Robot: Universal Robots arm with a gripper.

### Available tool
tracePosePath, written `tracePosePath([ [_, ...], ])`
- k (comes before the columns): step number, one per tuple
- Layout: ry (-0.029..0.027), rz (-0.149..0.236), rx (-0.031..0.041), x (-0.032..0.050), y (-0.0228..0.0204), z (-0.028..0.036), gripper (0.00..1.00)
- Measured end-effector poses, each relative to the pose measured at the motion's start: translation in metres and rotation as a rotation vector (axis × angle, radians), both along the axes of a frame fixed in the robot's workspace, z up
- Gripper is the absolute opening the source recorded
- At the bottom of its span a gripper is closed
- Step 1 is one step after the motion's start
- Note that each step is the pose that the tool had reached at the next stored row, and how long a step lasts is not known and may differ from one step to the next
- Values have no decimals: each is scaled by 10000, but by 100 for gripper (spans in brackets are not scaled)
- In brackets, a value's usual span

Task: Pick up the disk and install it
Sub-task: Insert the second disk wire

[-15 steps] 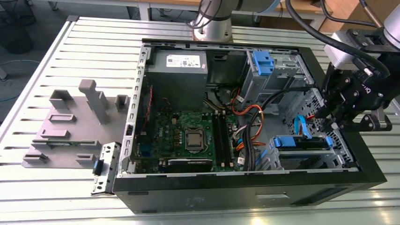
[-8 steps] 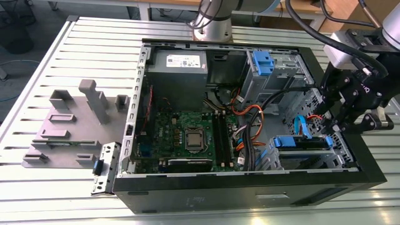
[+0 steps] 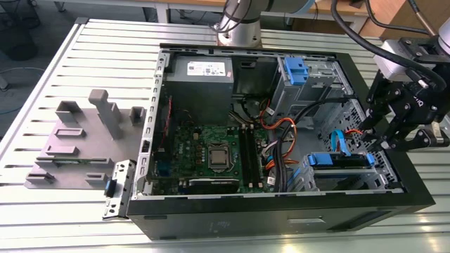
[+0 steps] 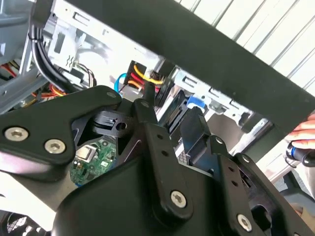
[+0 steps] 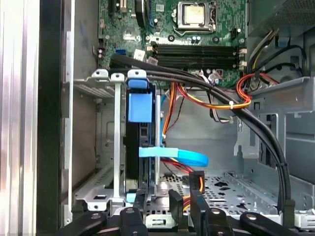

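Mostly hidden, the disk [image 3: 339,161] sits edge-up in the drive cage [image 3: 348,176] at the near right corner of the open computer case [image 3: 281,211]; its blue bracket [image 5: 140,107] and one dark edge show in the first wrist view, its label out of sight. From the exterior view's right the black gripper [image 3: 398,141] reaches down over the case's right wall, just beside the cage. Its fingers [image 5: 174,204] stand slightly apart with nothing between them. A white sticker [image 3: 206,68] on the grey power supply is too small to read.

exterior view looks down; both wrist views look into computer case [image 3: 281,211] from above its edge.
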State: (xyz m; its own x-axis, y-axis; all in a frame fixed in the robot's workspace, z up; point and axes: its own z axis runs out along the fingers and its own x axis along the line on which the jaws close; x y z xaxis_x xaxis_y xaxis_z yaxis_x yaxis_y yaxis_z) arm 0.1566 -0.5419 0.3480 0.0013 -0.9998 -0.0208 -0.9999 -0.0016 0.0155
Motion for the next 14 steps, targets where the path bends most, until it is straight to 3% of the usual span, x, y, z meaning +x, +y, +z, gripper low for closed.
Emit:
tracePosePath([
  [3, 19, 0, -1, 31, 4, -41, 48],
  [10, 21, 0, -2, 32, 7, -48, 48],
  [14, 21, -1, -2, 32, 8, -50, 35],
])
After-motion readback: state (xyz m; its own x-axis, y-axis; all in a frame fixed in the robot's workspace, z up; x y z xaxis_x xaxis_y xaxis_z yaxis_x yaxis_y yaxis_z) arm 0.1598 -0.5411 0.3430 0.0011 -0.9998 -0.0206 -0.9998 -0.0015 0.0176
